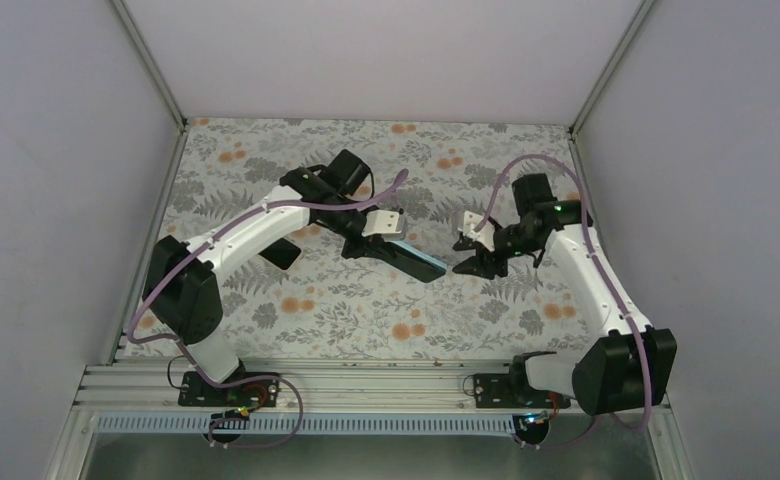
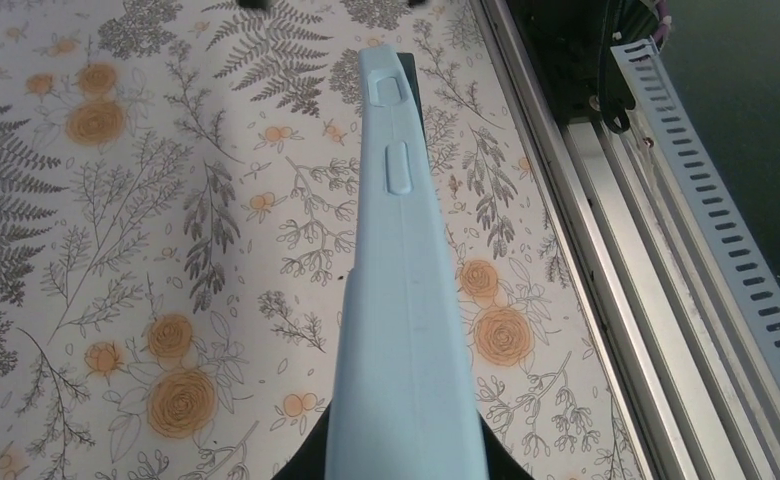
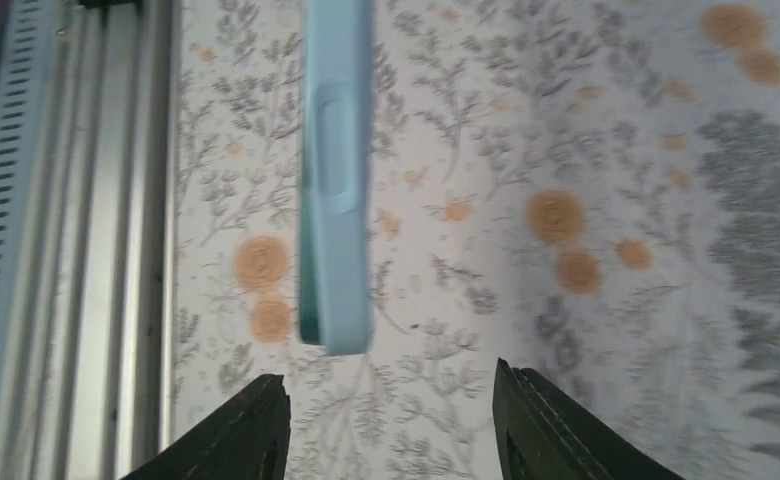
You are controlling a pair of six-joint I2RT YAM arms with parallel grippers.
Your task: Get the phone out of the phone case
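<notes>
The floral table [image 1: 266, 300] fills the middle of the frame. The left arm [image 1: 256, 225] and right arm [image 1: 591, 270] meet at its centre. The light-blue case [image 1: 418, 258] hangs edge-on above the table at centre, with the left gripper [image 1: 394, 243] clamped on one end. The right gripper [image 1: 469, 264] stands half open and holds nothing, with the case's free end just before its fingers.

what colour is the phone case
Light blue. The phone case shows best in the left wrist view.

- Light-blue phone case [image 1: 418, 259]: raised above the middle of the bench [image 1: 266, 150], turned on edge, side buttons showing.
- The dark phone [image 2: 417, 100]: still seated inside.
</notes>
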